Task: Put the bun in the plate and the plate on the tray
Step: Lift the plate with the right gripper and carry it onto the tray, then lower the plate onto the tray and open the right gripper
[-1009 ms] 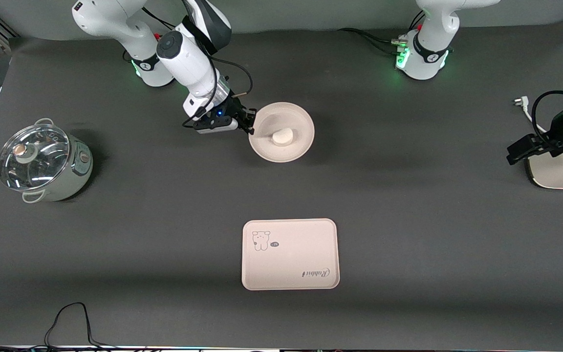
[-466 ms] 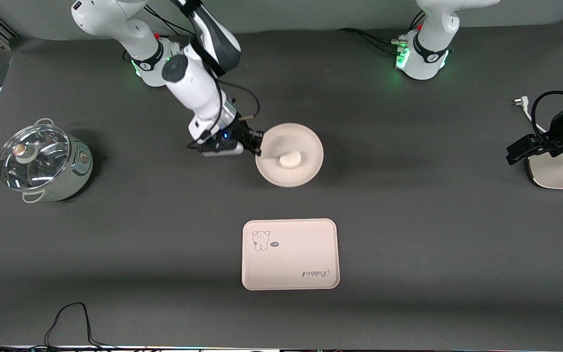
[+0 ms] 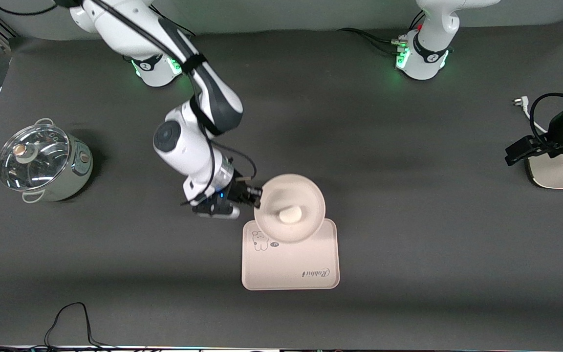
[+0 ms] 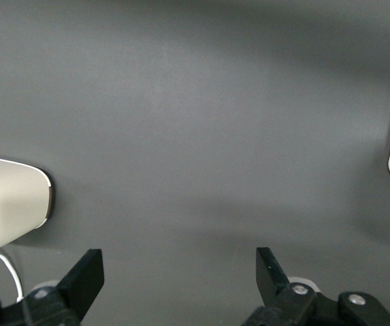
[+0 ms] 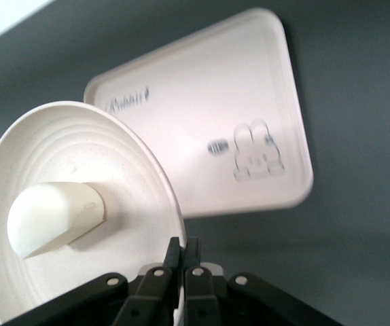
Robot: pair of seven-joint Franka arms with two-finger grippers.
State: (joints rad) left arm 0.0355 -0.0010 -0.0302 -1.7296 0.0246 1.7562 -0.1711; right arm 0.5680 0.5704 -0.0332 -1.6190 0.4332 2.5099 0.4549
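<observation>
One bun, one plate, one tray, one pot with a glass lid, two arms, two grippers, one plug.

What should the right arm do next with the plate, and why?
Probably carry it a little farther over the tray, then lower. The right gripper grips the plate by its rim, bun inside, overlapping only the tray's edge nearest the robots. The left gripper waits open.
</observation>
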